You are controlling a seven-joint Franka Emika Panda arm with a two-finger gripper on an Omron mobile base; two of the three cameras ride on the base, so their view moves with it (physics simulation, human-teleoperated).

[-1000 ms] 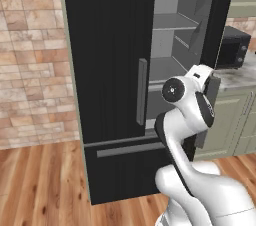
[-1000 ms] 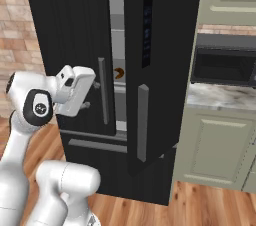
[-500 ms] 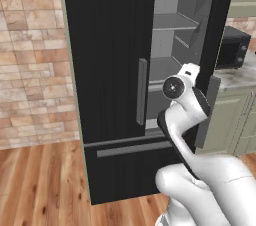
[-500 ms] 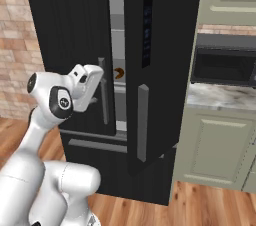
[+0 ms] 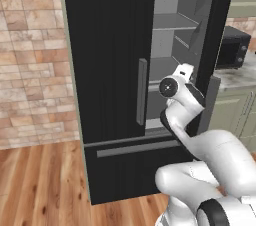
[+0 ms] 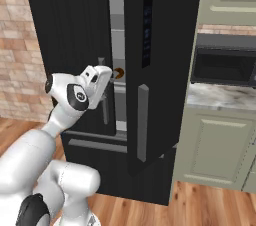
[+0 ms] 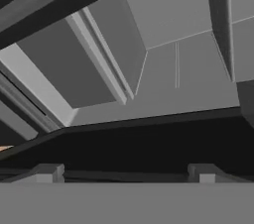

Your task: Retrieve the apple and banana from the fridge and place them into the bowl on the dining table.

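Gripper (image 7: 126, 171), jaws spread and empty, sits at the fridge (image 6: 75, 30) door gap; banana (image 6: 118, 73) lies on an inner shelf just beyond the hand, deeper into the fridge.

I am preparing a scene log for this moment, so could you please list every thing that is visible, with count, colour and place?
fridge: one, black, centre of both base views, standing ajar, pale grey shelves inside.
fridge handles: two seen, grey, vertical, on the doors.
bottom drawer: one, black with a grey bar, under the doors.
banana: one, orange-brown, partly seen through the door gap, on a shelf.
microwave: one, black, on the wall counter right of the fridge.
wall counter: one, pale marbled top over sage cabinets.
brick wall: one, reddish-beige, left of the fridge.
floor: one, wood planks.
arm: one, white with dark joints.
end effector: one, open, empty, at the fridge gap.
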